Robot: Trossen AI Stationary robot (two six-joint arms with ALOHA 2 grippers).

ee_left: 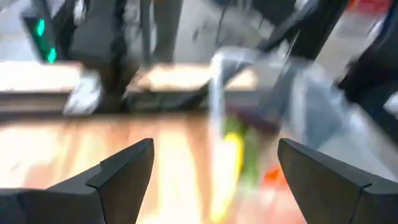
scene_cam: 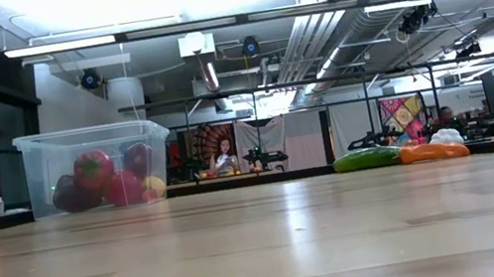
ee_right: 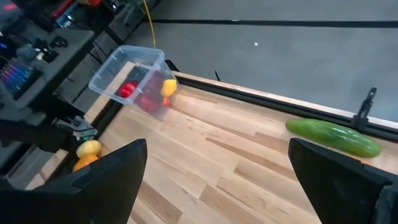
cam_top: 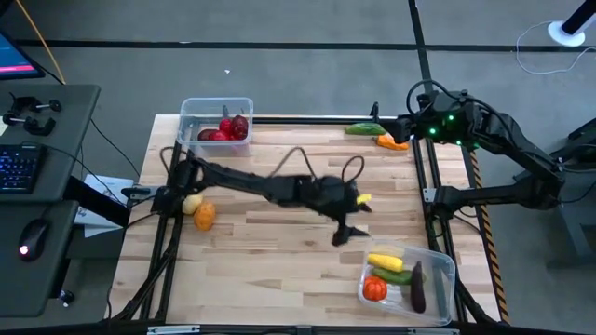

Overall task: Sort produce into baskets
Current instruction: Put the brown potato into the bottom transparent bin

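**Left arm stretched across the counter, jaws wide and empty**

The left gripper (cam_top: 346,233) hangs above the middle of the counter (cam_top: 279,261), just short of the near-right basket (cam_top: 443,284). In the left wrist view its jaws stand wide apart with nothing between them, and that basket shows blurred ahead. The basket holds a yellow piece (cam_top: 385,261), a green cucumber (cam_top: 395,276), a red piece (cam_top: 374,289) and a purple eggplant (cam_top: 418,287).

The far-left basket (cam_top: 189,113) holds red fruit (cam_top: 227,129). An orange (cam_top: 205,216) and a pale yellow piece (cam_top: 192,203) lie near the left edge. A second cucumber (cam_top: 363,129) and a carrot (cam_top: 392,142) lie at the far edge.

The right gripper (ee_right: 217,174) waits above that far right corner, jaws wide and empty.
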